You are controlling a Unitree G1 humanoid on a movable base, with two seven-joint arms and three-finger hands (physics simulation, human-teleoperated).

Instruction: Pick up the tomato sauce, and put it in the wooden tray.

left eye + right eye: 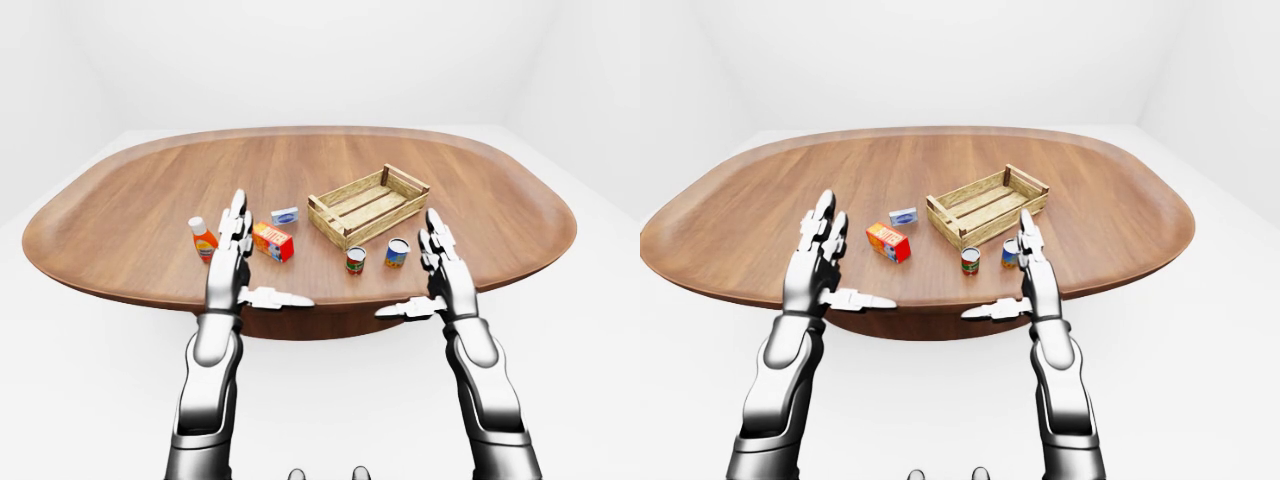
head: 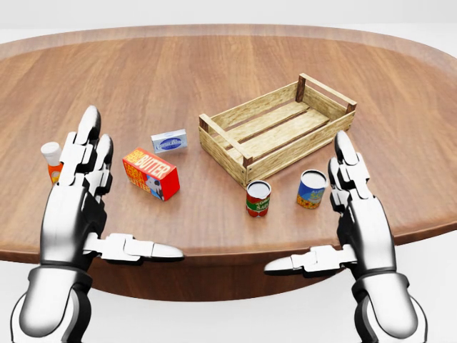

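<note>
Head view: sauce can (image 2: 258, 198), red label with tomatoes, stands upright on the table (image 2: 214, 64), just below the tray's (image 2: 277, 128) near corner and apart from it. A second can (image 2: 311, 189), blue and yellow, stands just to its right; the two do not touch.

Handling, as a judgement: small rigid can, likely light to moderate, smooth sides, so it may slip under a loose pinch. It won't crush. Take it round the middle of the label, fingers on one side, thumb opposite. Keep it upright. The blue can is near, so come in from the open left or lower side.

Your right hand (image 2: 353, 214) is spread open, empty, thumb pointing left, below and right of the cans, touching neither. Left hand (image 2: 86, 204) is also open and empty, partly covering the ketchup bottle (image 1: 203, 238).

Containers: the tray is a slatted wooden crate, set at an angle, nothing in it. Walls are low, and gaps show between the floor slats. Set the can on a slat, not over a gap.

Butter box (image 2: 151, 174) and a small white box (image 2: 169, 141) lie left of the tray, out of your path.
</note>
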